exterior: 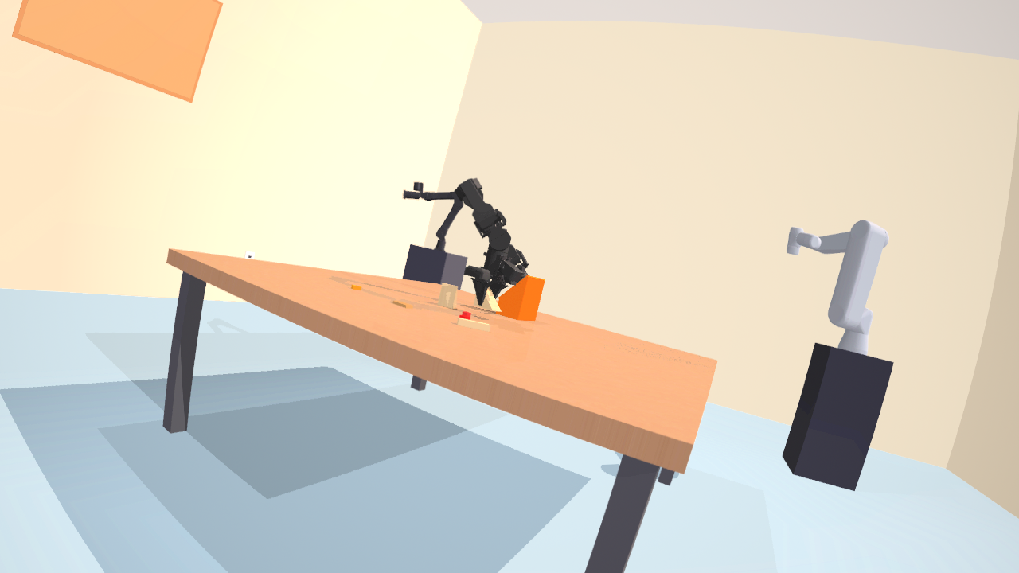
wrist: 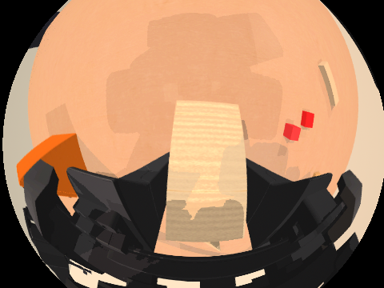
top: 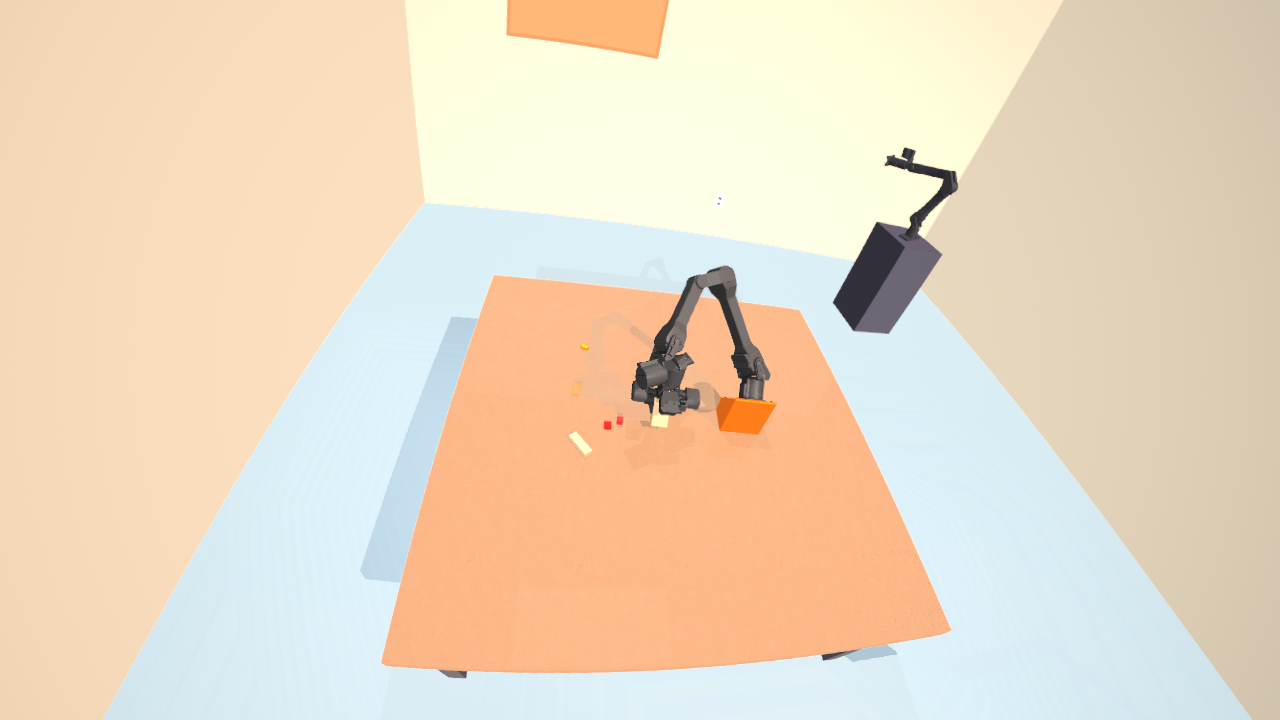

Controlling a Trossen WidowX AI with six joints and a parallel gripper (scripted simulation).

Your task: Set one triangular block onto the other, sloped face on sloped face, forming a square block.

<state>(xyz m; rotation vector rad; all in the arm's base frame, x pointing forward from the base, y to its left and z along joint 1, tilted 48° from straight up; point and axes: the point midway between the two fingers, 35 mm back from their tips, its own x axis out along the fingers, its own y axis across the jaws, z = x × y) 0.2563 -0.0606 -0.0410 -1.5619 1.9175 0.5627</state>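
My gripper (top: pixel 660 413) (exterior: pixel 489 297) (wrist: pixel 204 157) is shut on a pale wooden triangular block (top: pixel 659 420) (exterior: pixel 493 302) (wrist: pixel 206 152). It holds the block a little above the table (top: pixel 626 555) (exterior: pixel 583 370), just left of the arm's orange base. The block fills the space between the two black fingers in the wrist view. The other pale triangular block (exterior: pixel 447 294) stands on the table a short way left of the gripper in the exterior view. The arm hides it in the top view.
The orange arm base (top: pixel 744 415) (exterior: pixel 523 298) (wrist: pixel 60 156) is close beside the gripper. Two small red cubes (top: pixel 613 421) (exterior: pixel 465 313) (wrist: pixel 298 126) and a flat pale plank (top: pixel 580 442) (exterior: pixel 474 324) (wrist: pixel 329 82) lie nearby. Small orange bits (top: pixel 584 345) (exterior: pixel 355 286) lie farther off.
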